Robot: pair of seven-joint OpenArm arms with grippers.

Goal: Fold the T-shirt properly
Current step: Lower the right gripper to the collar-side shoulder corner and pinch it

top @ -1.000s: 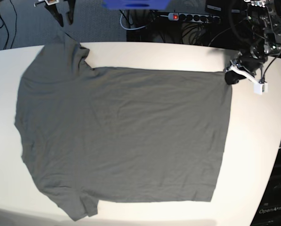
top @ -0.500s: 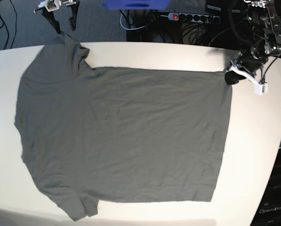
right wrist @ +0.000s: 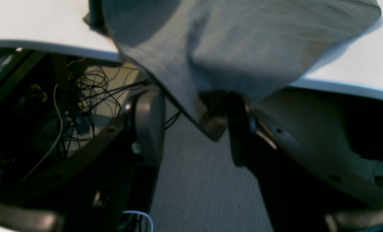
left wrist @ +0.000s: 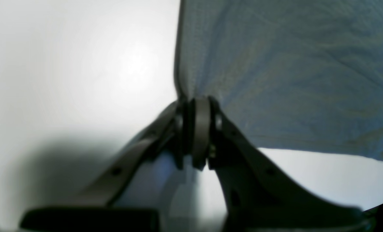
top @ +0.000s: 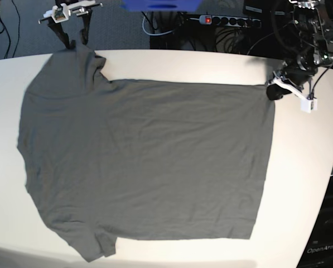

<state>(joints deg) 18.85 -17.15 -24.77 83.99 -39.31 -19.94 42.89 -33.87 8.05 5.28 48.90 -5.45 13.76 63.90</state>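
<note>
While the left pincer (left wrist: pixel 199 129) pinches the T-shirt (top: pixel 149 162) hem, the gaping right pincer (right wrist: pixel 194 129) risks dropping its sleeve off the counter (top: pixel 300 167).

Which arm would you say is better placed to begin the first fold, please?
Probably the left: its pincer is shut on the corner of the dark grey cotton T-shirt, while the right pincer stands open around the sleeve tip hanging off the white table.
</note>
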